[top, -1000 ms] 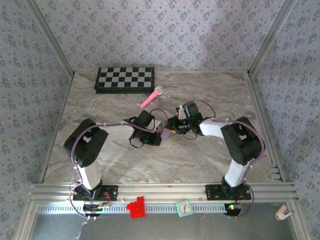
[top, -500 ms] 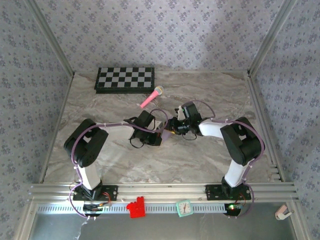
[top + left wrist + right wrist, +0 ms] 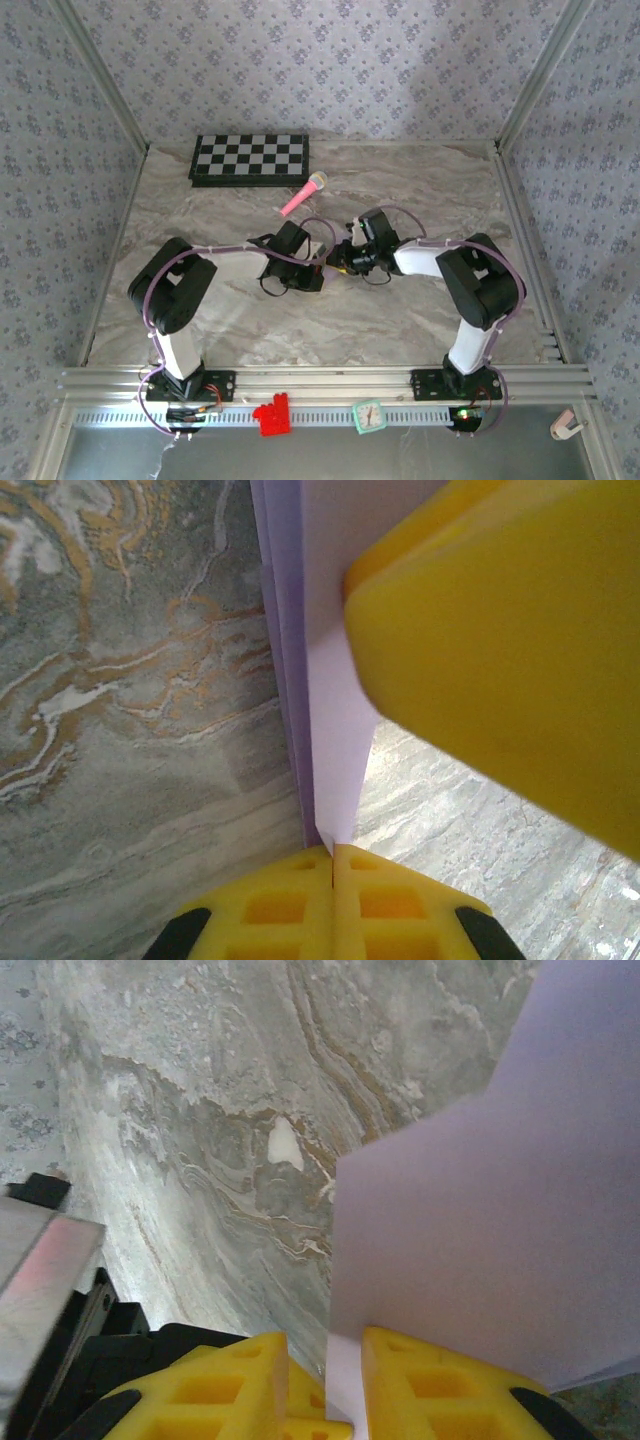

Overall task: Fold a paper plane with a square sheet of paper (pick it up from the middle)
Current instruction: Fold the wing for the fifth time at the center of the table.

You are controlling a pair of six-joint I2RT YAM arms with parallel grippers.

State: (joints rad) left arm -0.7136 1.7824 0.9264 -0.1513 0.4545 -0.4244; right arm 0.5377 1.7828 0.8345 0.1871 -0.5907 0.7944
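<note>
Your left gripper (image 3: 332,858) has its fingers pressed together on the sheet of paper (image 3: 330,720). It pinches the narrow lower tip, so the folded layers rise straight out of the seam. That hold looks meant to pin the layers edge on edge and give the other arm a steady piece to work against.

Your right gripper (image 3: 322,1352) has its fingers apart, with the paper's edge in the slot between them, closer to one finger. Nothing shows it squeezed there. In the left wrist view, one of the right gripper's fingers (image 3: 500,650) lies just beside the paper's pale face.

From above, the two tools meet nose to nose near the middle of the table (image 3: 430,320). The paper is between them, apparently lifted off the marble. The pink toy microphone (image 3: 304,194) lies just beyond on the far side, and the checkered board (image 3: 250,158) sits well apart at the far left, so both are out of the working spot.

I judge you are mid-fold, and the next crease needs a second hold on the free flap. A skewed bite there would drag the layers out of line.
</note>
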